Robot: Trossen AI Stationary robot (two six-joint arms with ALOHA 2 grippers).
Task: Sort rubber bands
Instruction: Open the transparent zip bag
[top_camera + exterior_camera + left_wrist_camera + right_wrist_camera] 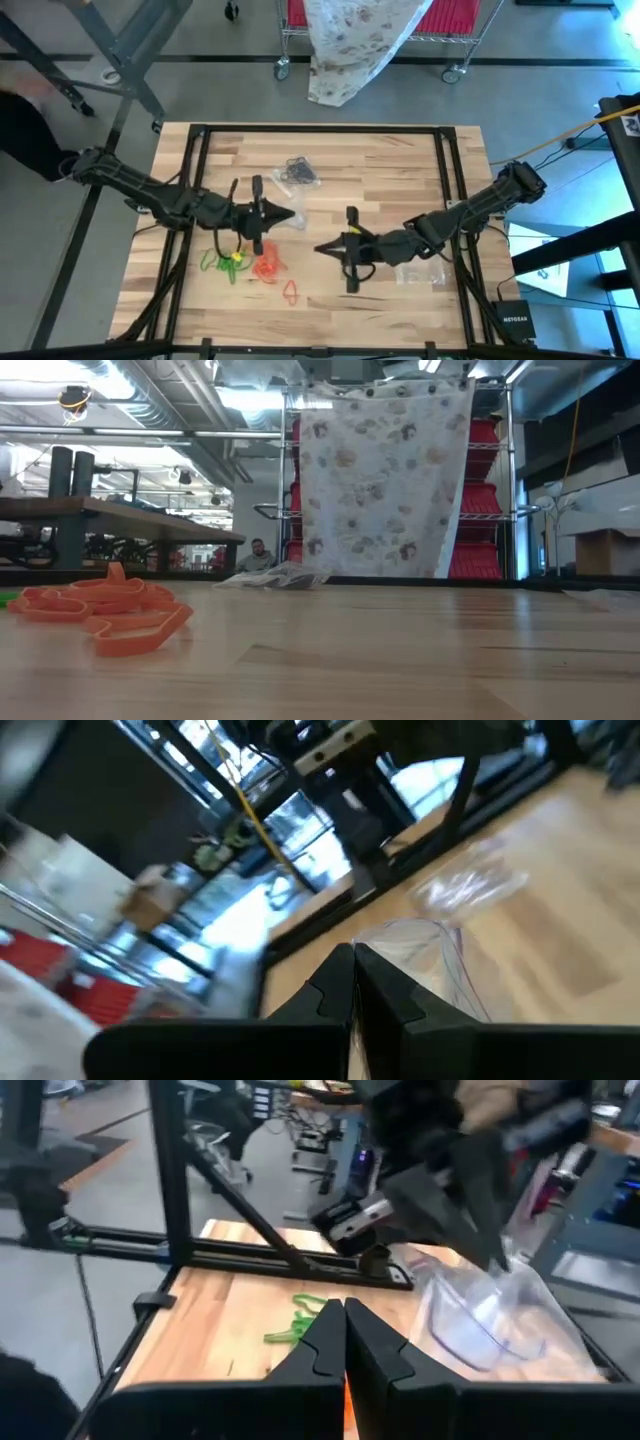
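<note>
A clear plastic bag (288,176) lies on the wooden table (400,160) near a floral cloth (385,480).

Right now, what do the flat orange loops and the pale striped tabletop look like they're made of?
The flat orange loops look like rubber: matte, limp, flopped in soft bends over one another, though a soft plastic can't be ruled out. The pale striped tabletop looks like wood, glued from narrow strips with visible grain and a smooth, lightly sheened finish.

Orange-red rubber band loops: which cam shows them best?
Low view: the orange-red rubber band loops lie close and unblocked on the wood. High view shows them tiny near the left gripper. Neither wrist view clearly shows them.
</note>
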